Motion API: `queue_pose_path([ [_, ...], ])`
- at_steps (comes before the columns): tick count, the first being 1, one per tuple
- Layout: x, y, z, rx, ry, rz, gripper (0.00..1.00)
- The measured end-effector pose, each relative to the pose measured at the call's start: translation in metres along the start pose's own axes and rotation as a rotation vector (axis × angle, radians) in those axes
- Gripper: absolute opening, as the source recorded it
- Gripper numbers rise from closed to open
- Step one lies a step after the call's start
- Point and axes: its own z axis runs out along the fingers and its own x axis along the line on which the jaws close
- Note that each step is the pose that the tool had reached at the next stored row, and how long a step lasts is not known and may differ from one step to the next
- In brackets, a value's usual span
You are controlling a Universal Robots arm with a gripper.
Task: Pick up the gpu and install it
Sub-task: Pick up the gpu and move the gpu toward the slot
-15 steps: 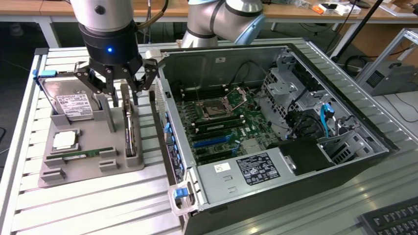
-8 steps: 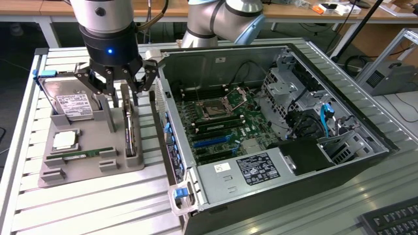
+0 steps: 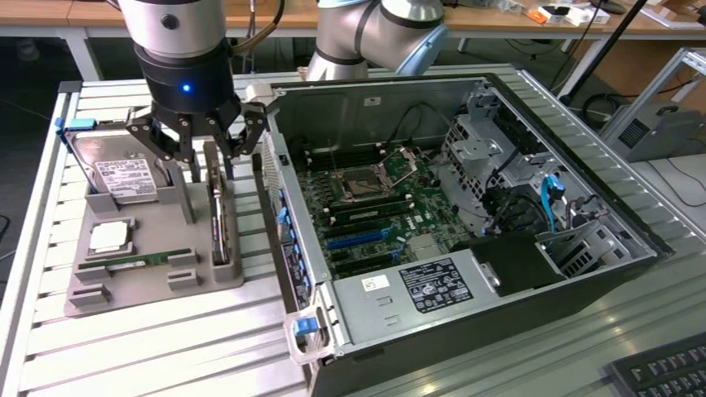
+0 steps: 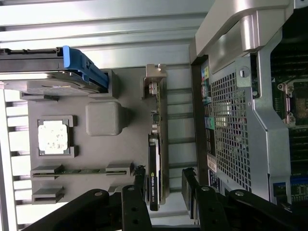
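Pick-up step: the spread end effector (image 3: 208, 159) straddles the gpu (image 4: 154, 179) without touching it; the grasp calls for centred closing.

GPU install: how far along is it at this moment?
Nothing is done yet: the gpu stands on edge in the grey holder, outside the case. The hand hangs open over it, jaws either side, not gripping. Lift and install remain.
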Motion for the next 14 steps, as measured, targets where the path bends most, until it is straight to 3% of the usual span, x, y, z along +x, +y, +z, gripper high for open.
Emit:
queue_pose_path([
  [14, 0.0001, -0.0002, 0.0041, 0.0000, 0.0000, 0.000, 0.44],
])
